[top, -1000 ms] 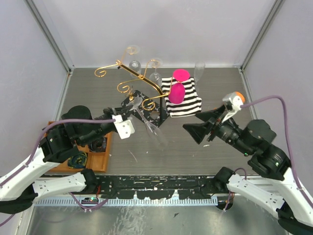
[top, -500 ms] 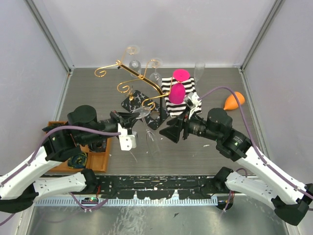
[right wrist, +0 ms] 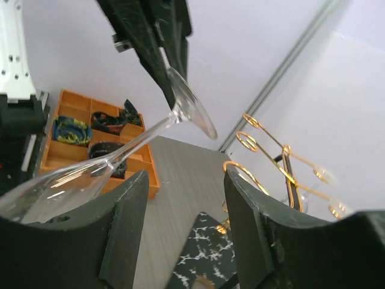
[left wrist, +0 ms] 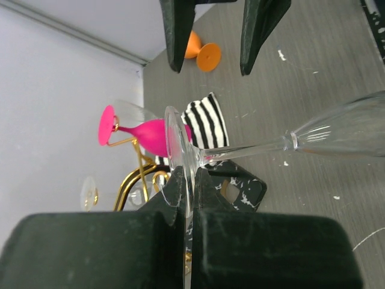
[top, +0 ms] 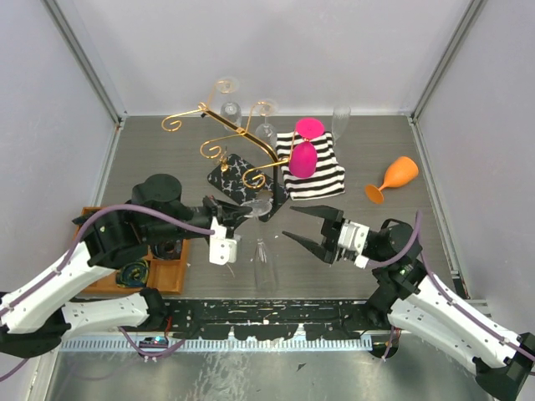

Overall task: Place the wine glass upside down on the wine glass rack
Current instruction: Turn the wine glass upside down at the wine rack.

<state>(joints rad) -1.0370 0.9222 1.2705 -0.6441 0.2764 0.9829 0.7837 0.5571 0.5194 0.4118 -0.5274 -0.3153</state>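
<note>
Wine glass (top: pixel 261 242): clear, off the table (top: pixel 376 150), just on the near side of the wine glass rack (top: pixel 236 173). Its foot is toward the rack's marbled base. The stem slopes away and the bowl is lowest, on the side farthest from the rack.

Left tool (top: pixel 238 213): closed on the rim of the foot, with the thin disc edge pinched between the pads. The left wrist view shows only a narrow bite.

Right tool (top: pixel 290 222): jaws spread and holding nothing. It sits near-right of the rack and points at the stem. In its own view the stem (right wrist: pixel 138 141) crosses just above the gap between the fingers.

Handling, my judgement:
- The glass is light, rigid, smooth and brittle, with a long thin stem.
- An edge pinch on the foot lets the bowl swing and could slip or chip.
- The stem close under the foot looks the safer hold. It needs gentle closing and leaves the foot free to slide into a gold hook.
- Avoid squeezing the bowl wall.

Striped cloth (top: pixel 322 175), with a pink glass (top: pixel 303 159) hanging from the rack above it, lies right of the rack.
</note>
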